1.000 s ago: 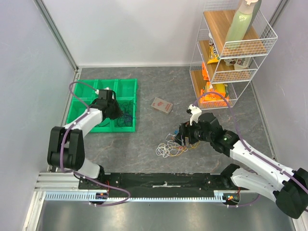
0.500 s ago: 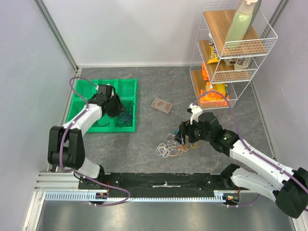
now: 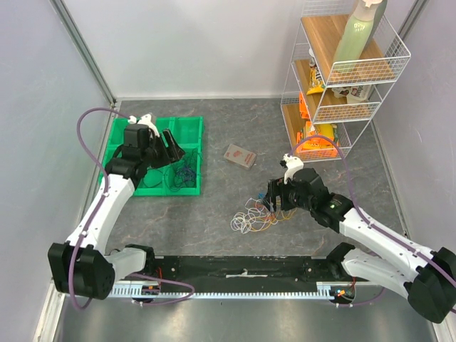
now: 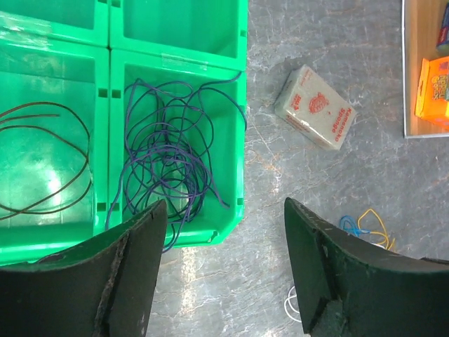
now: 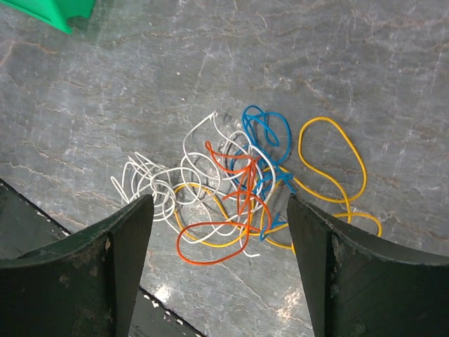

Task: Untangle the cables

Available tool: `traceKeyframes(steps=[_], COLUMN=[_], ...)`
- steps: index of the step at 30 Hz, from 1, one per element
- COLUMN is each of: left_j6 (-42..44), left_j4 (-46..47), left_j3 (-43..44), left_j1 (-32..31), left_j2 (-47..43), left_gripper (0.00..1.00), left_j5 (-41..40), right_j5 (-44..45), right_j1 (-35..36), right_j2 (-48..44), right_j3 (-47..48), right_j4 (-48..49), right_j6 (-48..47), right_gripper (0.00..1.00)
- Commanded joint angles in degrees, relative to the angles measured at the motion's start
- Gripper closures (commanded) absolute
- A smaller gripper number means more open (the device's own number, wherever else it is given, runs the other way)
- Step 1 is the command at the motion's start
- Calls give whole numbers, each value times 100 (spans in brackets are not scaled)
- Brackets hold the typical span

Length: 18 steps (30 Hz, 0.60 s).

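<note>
Left end effector [image 4: 224,210] hangs above the near corner of the green tray, fingers wide apart, nothing between them. Right end effector [image 5: 219,203] is spread just as wide and just as empty, poised right over the tangle of cables [image 5: 231,189].

Everything sits on a grey stone-look tabletop [image 3: 228,121]. At the far right stands a white wire rack [image 3: 342,78], with a pale green bottle on its top shelf and bright packets on the shelves below. At the far left lies the green tray [image 4: 242,105], split into compartments. The tangle rests on the bare tabletop towards the front, right of centre, well apart from the tray. Between tray and rack lies a small tan box [image 4: 314,107], flat and on its own.

Now the strands. A purple cable [image 4: 168,154] is loosely coiled in the tray's near right compartment. A dark cable [image 4: 42,158] curls in the compartment beside it. In the tangle, white loops [image 5: 151,179] spread left. An orange-red cable [image 5: 224,239] crosses the middle, a blue cable [image 5: 266,130] sits at the top, and a yellow cable [image 5: 337,151] swings out to the right.
</note>
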Motion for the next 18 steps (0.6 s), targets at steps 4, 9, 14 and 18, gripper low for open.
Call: traceKeyframes(steps=[4, 9, 14, 18], left_j6=[184, -89, -685, -1178], left_j4=[47, 241, 591, 926], left_j3=[124, -534, -641, -571], left_j1=[-6, -6, -6, -6], left_j2=[766, 318, 685, 1142], left_gripper=[30, 31, 31, 38], left_j5=[789, -177, 1007, 852], right_j5=[-88, -80, -123, -202], right_j1=[13, 13, 13, 13], right_j2=[28, 2, 115, 221], right_j3=[-258, -284, -346, -293], right_j4=[588, 641, 799, 817], right_j6=[350, 351, 289, 228], right_gripper=[17, 17, 16, 17])
